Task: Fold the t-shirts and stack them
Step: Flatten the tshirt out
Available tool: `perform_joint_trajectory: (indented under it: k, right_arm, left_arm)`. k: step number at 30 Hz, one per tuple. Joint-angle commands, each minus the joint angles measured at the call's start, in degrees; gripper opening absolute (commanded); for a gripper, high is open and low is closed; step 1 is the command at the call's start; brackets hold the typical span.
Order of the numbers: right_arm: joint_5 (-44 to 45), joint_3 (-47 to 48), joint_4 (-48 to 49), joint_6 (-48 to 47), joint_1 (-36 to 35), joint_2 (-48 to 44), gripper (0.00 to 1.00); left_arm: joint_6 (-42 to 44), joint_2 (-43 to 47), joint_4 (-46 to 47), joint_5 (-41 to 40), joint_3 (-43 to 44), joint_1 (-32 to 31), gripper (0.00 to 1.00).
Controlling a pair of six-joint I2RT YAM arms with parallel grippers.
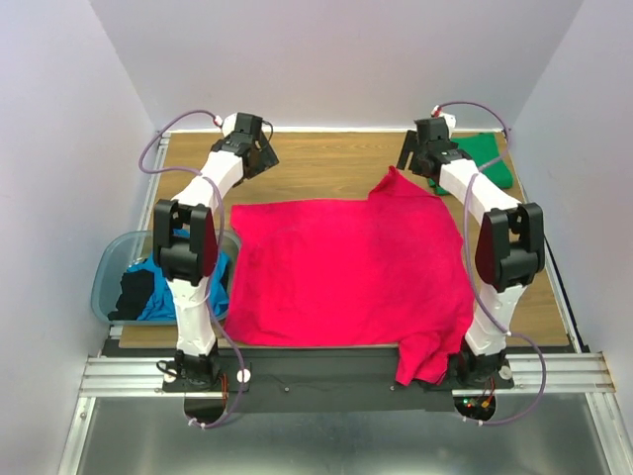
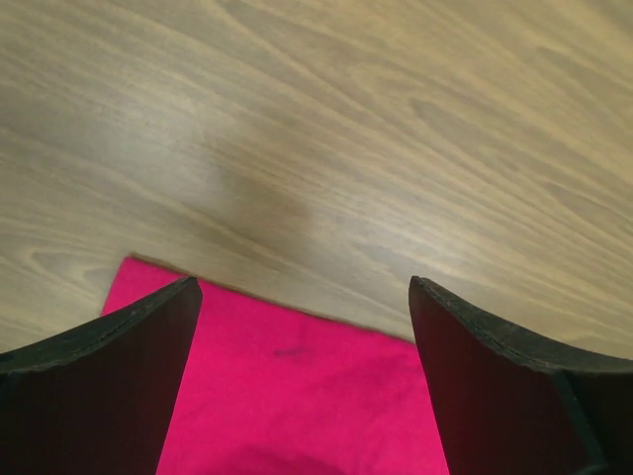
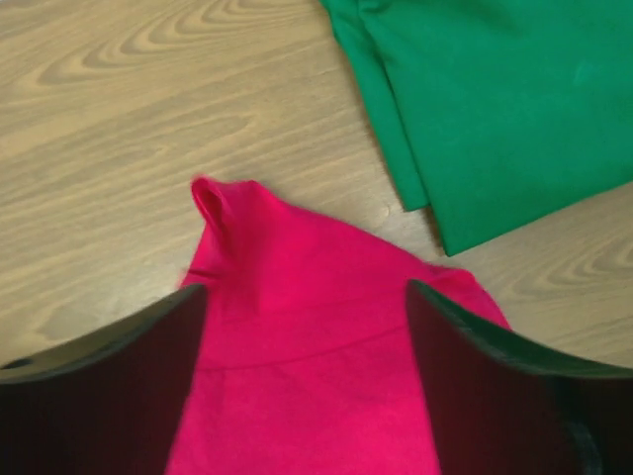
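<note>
Pink shirt: the crimson-pink short-sleeved cloth t-shirt point(image 1: 346, 272) lies spread flat over the middle of the brown wood-grain table point(image 1: 326, 158); its near right corner hangs over the front edge beside the right arm's base.
Green shirt: the emerald green cloth t-shirt point(image 1: 487, 156) lies folded at the far right corner, just beside the pink shirt's far right corner but apart from it.
Blue shirt: the bright blue cloth t-shirt point(image 1: 158, 292) sits bunched in the translucent grey-blue plastic tub point(image 1: 107, 269) off the table's left edge.
Left gripper: the left gripper point(image 1: 265, 153) hangs over the pink shirt's far left corner, fingers point(image 2: 119, 376) spread wide, pinching nothing.
Right gripper: the right gripper point(image 1: 417, 158) hangs over the far right corner, fingers point(image 3: 495, 396) spread, nothing between them.
Open room: a bare strip of wood runs along the far edge between the two grippers.
Left wrist only: the pink hem point(image 2: 297, 386) lies straight and flat on the wood.
Right wrist only: the pink corner point(image 3: 307, 327) rises into a small rumpled peak; the green shirt's point(image 3: 495, 99) folded edges look crisp.
</note>
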State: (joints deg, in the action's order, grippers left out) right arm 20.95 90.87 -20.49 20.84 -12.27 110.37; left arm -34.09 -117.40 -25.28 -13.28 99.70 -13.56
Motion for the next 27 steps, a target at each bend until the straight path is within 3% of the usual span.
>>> perform_joint_trajectory:
  k: [1, 5, 13, 19, 27]
  right_arm:
    - [-3.2, 4.7, 5.4, -0.4, 0.4, -6.4, 1.0]
    - [-4.2, -1.3, 4.9, 0.0, 0.3, -12.2, 1.0]
    - [-18.8, -15.7, 4.9, 1.8, 0.2, -20.6, 1.0]
    - [-20.7, -18.4, 4.9, 2.8, -1.5, -15.5, 1.0]
    - [-14.8, -9.6, 4.4, 1.8, -1.5, -1.7, 1.0]
  left_arm:
    - [2.1, 12.1, 4.6, 0.7, 2.3, -0.8, 0.98]
    - [2.1, 15.4, 6.8, 5.2, -3.7, -1.1, 0.98]
    - [0.4, 17.6, 8.2, 7.6, -13.6, -4.2, 0.98]
    - [-0.5, 15.5, 9.2, 6.8, -16.6, -8.5, 0.98]
    - [-1.4, 8.2, 9.9, 8.0, -17.4, -9.0, 0.98]
